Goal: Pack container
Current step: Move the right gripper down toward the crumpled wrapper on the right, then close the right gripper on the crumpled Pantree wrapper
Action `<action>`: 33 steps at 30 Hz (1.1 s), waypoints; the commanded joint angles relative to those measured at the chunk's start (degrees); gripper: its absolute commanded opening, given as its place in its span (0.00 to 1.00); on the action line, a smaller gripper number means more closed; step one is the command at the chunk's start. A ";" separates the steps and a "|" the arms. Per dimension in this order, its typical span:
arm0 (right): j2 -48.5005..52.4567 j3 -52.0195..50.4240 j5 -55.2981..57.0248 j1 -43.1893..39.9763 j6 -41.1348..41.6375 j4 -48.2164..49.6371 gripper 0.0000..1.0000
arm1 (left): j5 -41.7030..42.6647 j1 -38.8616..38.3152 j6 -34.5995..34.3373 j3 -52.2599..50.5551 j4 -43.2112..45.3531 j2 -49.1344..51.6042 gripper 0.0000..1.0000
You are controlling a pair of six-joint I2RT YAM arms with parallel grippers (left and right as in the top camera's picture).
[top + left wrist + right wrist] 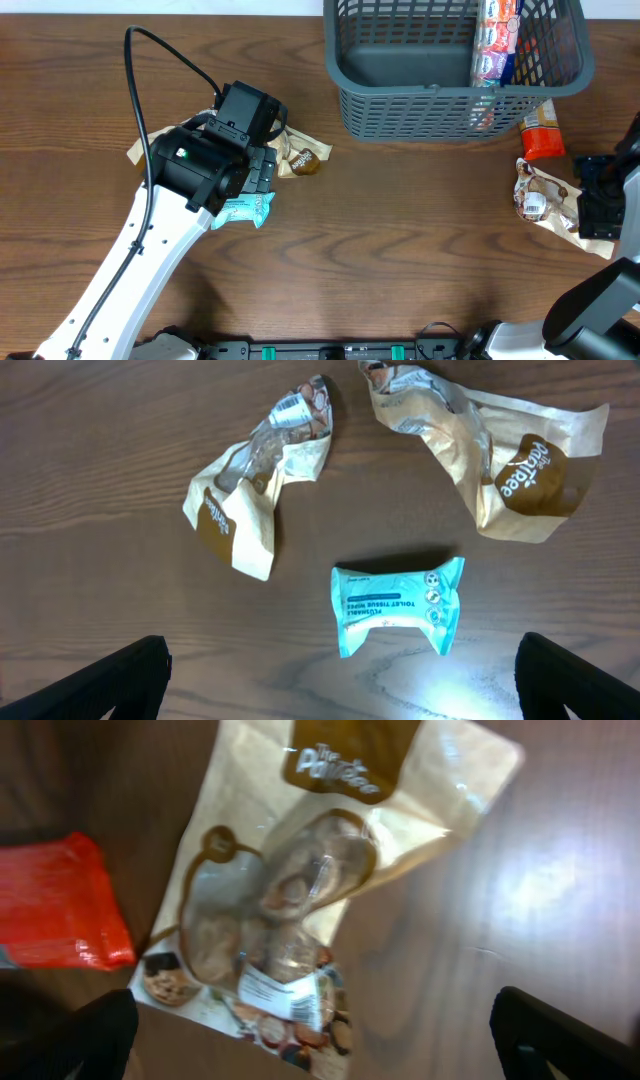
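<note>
The container point(400, 105) is a dark grey-blue slotted basket at the back of the table, with several snack packets point(495, 40) standing at its right side. My left gripper point(345, 680) is open and empty above a turquoise wipes packet point(397, 603), which also shows in the overhead view point(245, 210). Two tan cookie packets point(250, 490) point(500, 445) lie beyond it. My right gripper point(315, 1040) is open and empty over another tan cookie packet point(290, 890), seen at the right in the overhead view point(540, 195). A red-orange packet point(55, 900) lies beside it.
The left arm point(150, 250) and its black cable point(160, 60) cross the left half of the table. The red-orange packet point(542, 135) rests against the basket's right front corner. The right arm point(600, 200) is at the table's right edge.
</note>
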 commanded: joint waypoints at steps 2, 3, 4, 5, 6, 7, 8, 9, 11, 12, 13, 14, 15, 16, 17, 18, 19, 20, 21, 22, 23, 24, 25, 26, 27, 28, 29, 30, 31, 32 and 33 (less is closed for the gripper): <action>-0.42 -0.26 -0.70 -0.42 6.08 0.76 0.99 | 0.42 0.24 -0.72 -0.22 -0.17 0.52 0.99; -0.39 -0.31 -0.70 -0.46 8.81 0.72 0.99 | 0.42 0.24 -0.72 -0.22 -0.17 0.55 0.99; -0.39 -0.42 -0.72 -0.44 11.69 0.72 0.99 | 0.42 0.24 -0.72 -0.22 -0.17 0.55 0.98; -0.39 -0.52 -0.72 -0.46 14.27 0.59 0.99 | 0.42 0.24 -0.72 -0.22 -0.17 0.52 0.99; -0.39 -0.74 -0.76 -0.44 16.98 0.57 0.99 | 0.42 0.26 -0.72 -0.22 -0.17 0.52 0.99; -0.39 -1.05 -0.94 -0.44 19.02 0.61 0.99 | 0.44 0.24 -0.72 -0.22 -0.20 0.52 0.99; -0.39 -1.44 -1.20 -0.44 20.76 0.61 0.99 | 0.44 0.24 -0.72 -0.22 -0.20 0.55 0.99; -0.39 -1.97 -1.46 -0.44 21.84 0.85 0.99 | 0.57 0.26 -0.72 -0.22 -0.20 0.52 0.99; -0.39 -3.28 -1.79 -0.44 21.92 2.45 0.99 | 1.07 0.24 -0.74 -0.22 -0.24 0.52 0.99; -0.37 -4.00 -1.66 -0.44 21.70 3.39 0.99 | 1.14 0.24 -0.76 -0.22 -0.37 0.52 0.99; -0.35 -4.81 -1.55 -0.46 21.40 4.59 0.99 | 1.27 0.24 -0.74 -0.22 -0.59 0.52 0.99; -0.35 -5.81 -1.55 -0.52 20.55 6.21 0.99 | 1.29 0.24 -0.74 -0.22 -0.79 0.55 0.98; -0.35 -6.84 -1.57 -0.57 19.52 7.93 0.99 | 1.29 0.26 -0.74 -0.22 -1.03 0.52 0.99; -0.35 -7.69 -1.55 -0.61 18.88 9.29 0.99 | 1.29 0.24 -0.72 -0.22 -1.16 0.52 0.99; -0.35 -8.59 -1.55 -0.61 18.05 10.95 0.99 | 1.29 0.24 -0.72 -0.22 -1.25 0.52 0.99; -0.31 -9.31 -1.57 -0.61 17.35 12.37 0.99 | 1.29 0.24 -0.72 -0.22 -1.25 0.52 0.99; -0.31 -10.03 -1.57 -0.61 17.11 13.77 0.99 | 1.29 0.26 -0.72 -0.22 -1.22 0.52 0.99; -0.31 -10.67 -1.57 -0.61 16.96 14.86 0.99 | 1.29 0.24 -0.72 -0.22 -1.22 0.52 0.99; -0.31 -11.10 -1.57 -0.61 16.96 15.65 0.99 | 1.29 0.24 -0.72 -0.22 -1.22 0.52 0.99; -0.28 -11.58 -1.57 -0.61 16.98 16.44 0.99 | 1.29 0.24 -0.72 -0.22 -1.22 0.52 0.99; -0.28 -12.00 -1.60 -0.61 16.98 17.16 0.99 | 1.29 0.26 -0.72 -0.22 -1.22 0.52 0.99; -0.26 -12.33 -1.60 -0.61 16.96 17.73 0.99 | 1.29 0.26 -0.72 -0.22 -1.22 0.55 0.99; -0.20 -12.66 -1.57 -0.61 16.96 18.34 0.99 | 1.29 0.26 -0.72 -0.22 -1.22 0.52 0.99; -0.04 -12.92 -1.57 -0.61 16.96 18.88 0.99 | 1.29 0.26 -0.72 -0.22 -1.22 0.52 0.99; 0.13 -13.05 -1.60 -0.61 16.96 19.23 0.99 | 1.29 0.26 -0.72 -0.22 -1.22 0.52 0.99; 0.50 -13.07 -1.60 -0.61 16.98 19.37 0.99 | 1.29 0.26 -0.72 -0.22 -1.22 0.52 0.99; 0.92 -13.07 -1.62 -0.61 16.98 19.50 0.99 | 1.29 0.24 -0.72 -0.22 -1.22 0.52 0.99; 1.40 -13.07 -1.62 -0.61 16.98 19.80 0.99 | 1.29 0.26 -0.72 -0.22 -1.25 0.52 0.99; 2.05 -13.07 -1.95 -0.61 16.98 20.00 0.99 | 1.29 0.26 -0.72 -0.22 -1.27 0.52 0.99; 2.82 -13.07 -2.29 -0.66 17.00 20.20 0.99 | 1.27 0.26 -0.72 -0.22 -1.29 0.52 0.99; 3.52 -13.07 -2.86 -0.68 17.20 20.41 0.99 | 1.29 0.26 -0.72 -0.22 -1.29 0.52 0.99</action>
